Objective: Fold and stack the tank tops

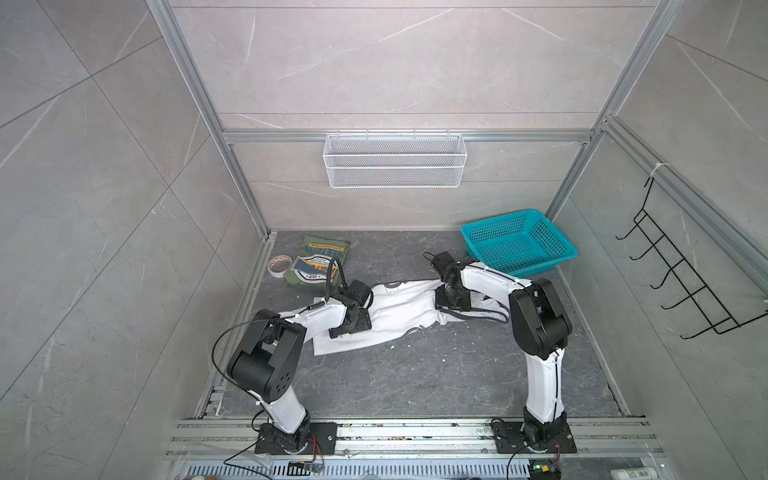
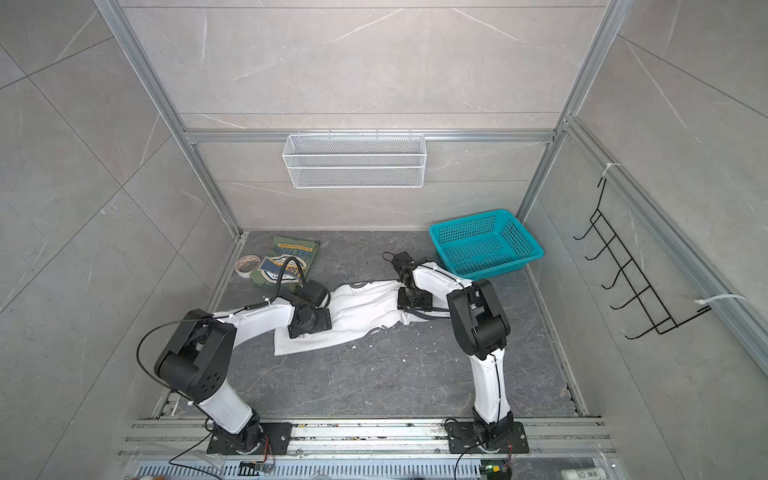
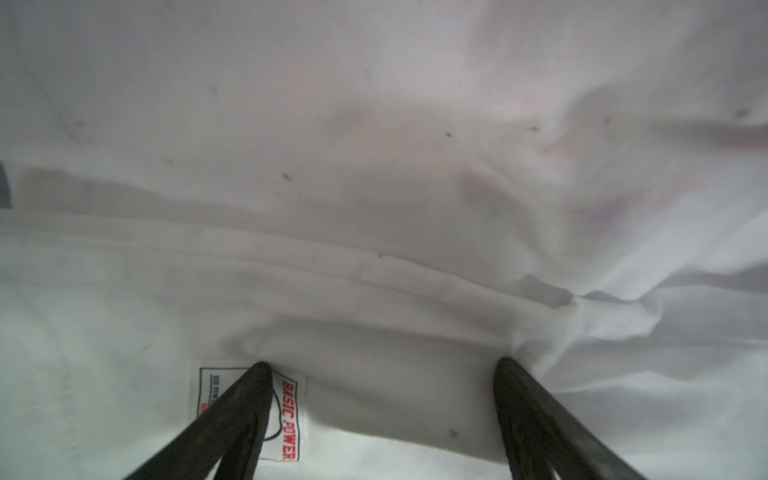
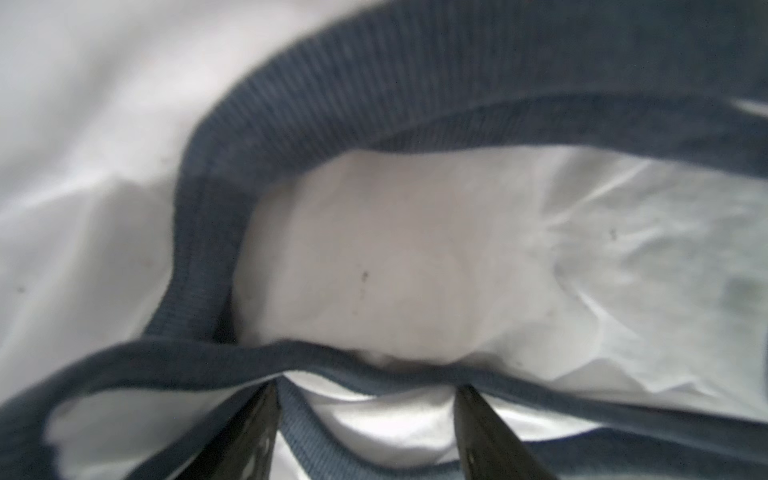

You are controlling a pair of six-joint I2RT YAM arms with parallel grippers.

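Dark stone-look tabletop inside a tiled cell, with two robot arms reaching in from the near edge. A white tank top lies across the middle, bunched into a long strip and not yet folded. It is the landmark for everything else.

The left gripper is over its left end. The fingers are spread wide, with the tips pressed into the cloth beside a sewn label, probably to pin that end down. The right gripper is at its right end. Those fingers stand apart and straddle the dark grey trim, seemingly ready to pinch it.

A white wire basket hangs on the wall far behind the white top, with nothing visible inside. A teal basket sits behind its right end and also looks empty. The olive tank top lies folded just behind its left end, likely the base of the stack. A tape roll lies farther left.
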